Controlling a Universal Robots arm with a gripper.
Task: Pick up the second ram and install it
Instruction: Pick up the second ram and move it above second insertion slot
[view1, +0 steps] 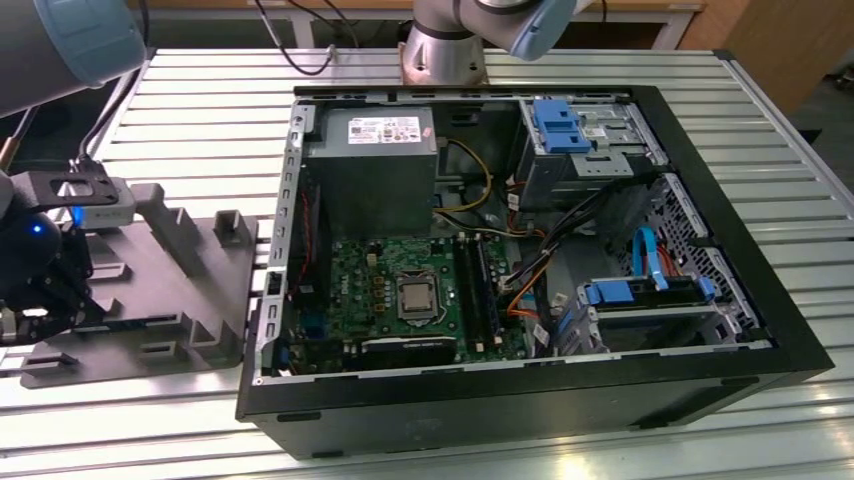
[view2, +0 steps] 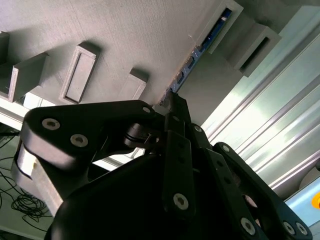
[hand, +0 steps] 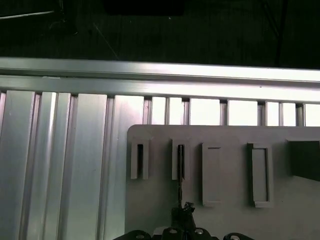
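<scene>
One stick, the second ram (view2: 212, 34), stands on its edge in a slot of the grey tray (view2: 125, 35). In the second wrist view the hand (view2: 171, 102) has its black fingers pressed together on the near end of it, so it's pinching the stick afaict. First wrist view shows the same thing edge-on: ram's a thin dark line in the 2nd slot in from the tray's edge, w/ the fingertips right at its end. In the exterior view the hand sits low over the tray at the exterior view's left, all of it on the slatted metal table (view1: 200, 100). Just beside the tray, toward the exterior view's right, is the open PC case (view1: 534, 405), lying on its side w/ the mobo (view1: 367, 275) facing up. The long black slots (view1: 475, 290) run right next to the CPU (view1: 418, 296). Can't tell if anything's seated in those slots tbh.
</scene>
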